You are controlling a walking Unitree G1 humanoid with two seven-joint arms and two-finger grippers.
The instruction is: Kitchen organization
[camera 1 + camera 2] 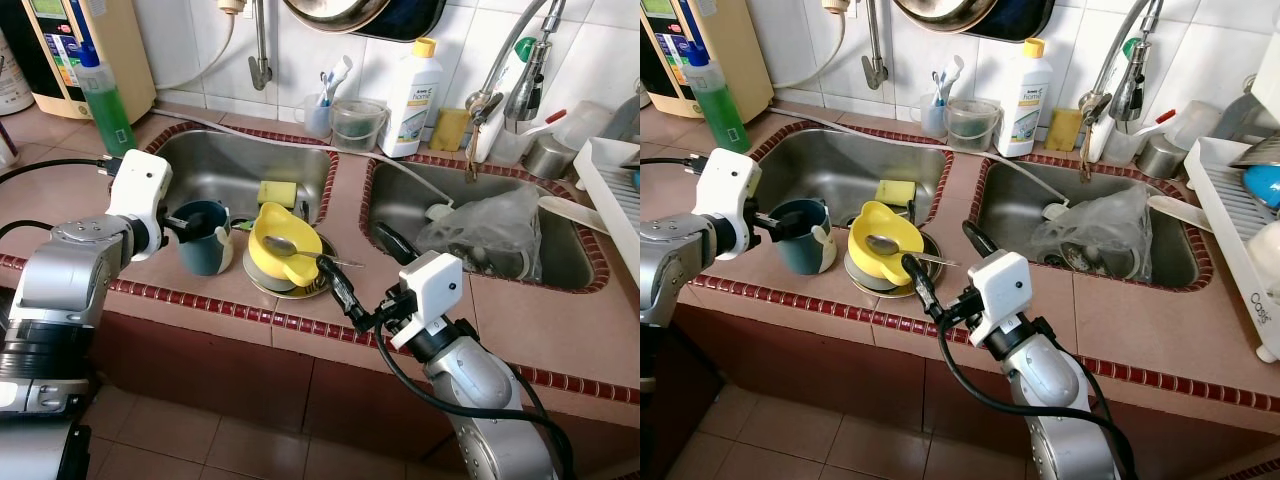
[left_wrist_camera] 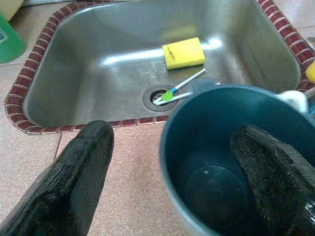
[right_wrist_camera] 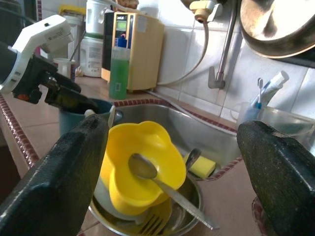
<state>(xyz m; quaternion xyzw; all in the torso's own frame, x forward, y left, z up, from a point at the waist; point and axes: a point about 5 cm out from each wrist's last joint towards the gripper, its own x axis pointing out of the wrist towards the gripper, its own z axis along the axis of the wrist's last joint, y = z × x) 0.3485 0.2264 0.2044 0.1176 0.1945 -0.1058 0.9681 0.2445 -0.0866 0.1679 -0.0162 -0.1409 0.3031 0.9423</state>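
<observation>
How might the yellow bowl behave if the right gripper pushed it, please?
The yellow bowl sits tilted on stacked dishes, so it would likely slide or tip. The spoon resting loose in it could fall out. It looks like light plastic, probably not fragile.

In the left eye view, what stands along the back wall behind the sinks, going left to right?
Green bottle → toothbrush cup → clear tub → white bottle → yellow sponge → faucet.

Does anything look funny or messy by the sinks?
A crumpled plastic bag sits in the right sink over dishes. A toothbrush lies at the left sink's drain. The yellow bowl leans tilted on stacked plates, a spoon across it.
</observation>
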